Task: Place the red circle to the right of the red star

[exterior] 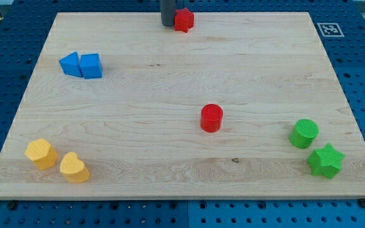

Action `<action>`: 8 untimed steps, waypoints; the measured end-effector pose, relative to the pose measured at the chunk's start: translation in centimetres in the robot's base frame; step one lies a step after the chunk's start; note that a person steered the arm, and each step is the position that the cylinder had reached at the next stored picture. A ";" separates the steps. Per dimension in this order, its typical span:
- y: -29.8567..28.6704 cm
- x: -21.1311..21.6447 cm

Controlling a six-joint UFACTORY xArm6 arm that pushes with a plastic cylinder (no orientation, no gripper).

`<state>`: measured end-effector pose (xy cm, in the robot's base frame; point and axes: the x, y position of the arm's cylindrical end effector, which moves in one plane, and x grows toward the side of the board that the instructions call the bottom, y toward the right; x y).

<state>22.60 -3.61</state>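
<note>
The red circle (pixel 211 118) stands on the wooden board a little right of centre, by itself. The red star (pixel 184 19) lies at the view's top, near the board's far edge. My tip (pixel 168 24) is the lower end of a dark rod at the view's top, right against the red star's left side. The red circle is well below the red star and slightly to its right.
A blue triangle (pixel 70 64) and a blue cube (pixel 90 66) sit together at the upper left. Two yellow blocks (pixel 41 153) (pixel 74 168) lie at the lower left. A green circle (pixel 304 133) and a green star (pixel 326 160) lie at the lower right. The board (pixel 170 164) sits on a blue pegboard.
</note>
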 end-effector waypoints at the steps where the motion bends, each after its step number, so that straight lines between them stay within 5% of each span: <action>1: 0.0 2.6; 6: 0.3 25.3; 8: 5.6 33.4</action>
<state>56.01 2.01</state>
